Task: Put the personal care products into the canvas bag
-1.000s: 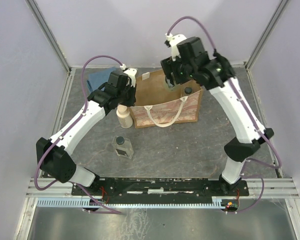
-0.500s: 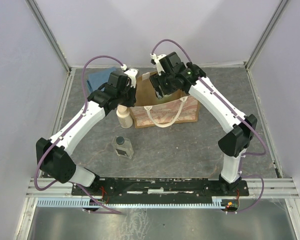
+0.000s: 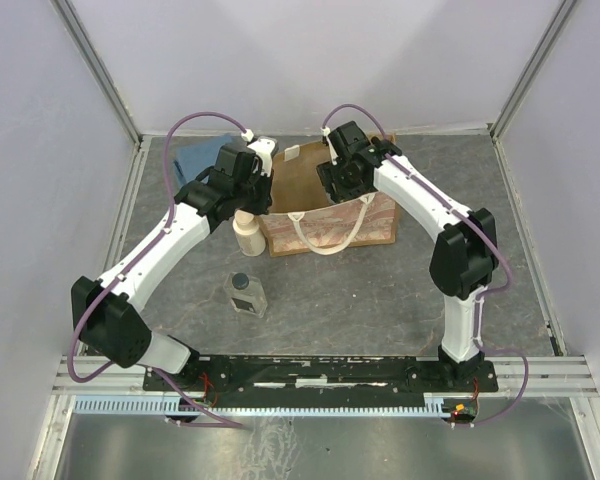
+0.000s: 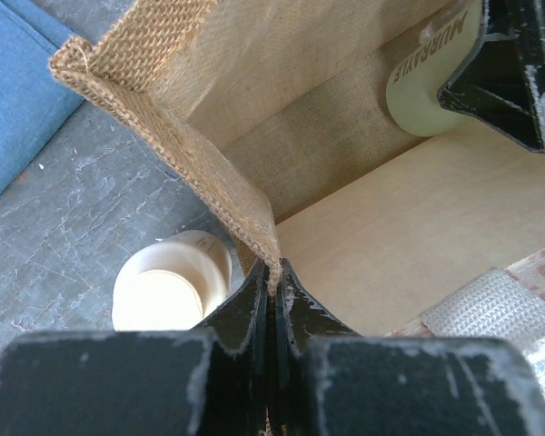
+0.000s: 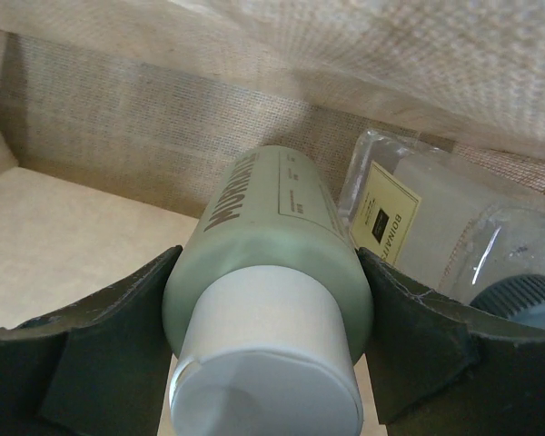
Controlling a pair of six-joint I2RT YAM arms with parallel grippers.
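Right pincer (image 5: 268, 272) lower in bag (image 3: 330, 228), bottle (image 5: 282, 218) base-first

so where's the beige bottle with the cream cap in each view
top external: the beige bottle stands just left of the bag.
left wrist: lower left, cap seen from above, outside the bag corner that the left gripper pinches.
right wrist: not in it; the right gripper holds a pale green bottle inside the bag.
shared landmark: the bag's woven wall.

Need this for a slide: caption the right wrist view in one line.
Right gripper holds a pale green bottle inside the canvas bag, beside a clear bottle standing on the bag's floor.
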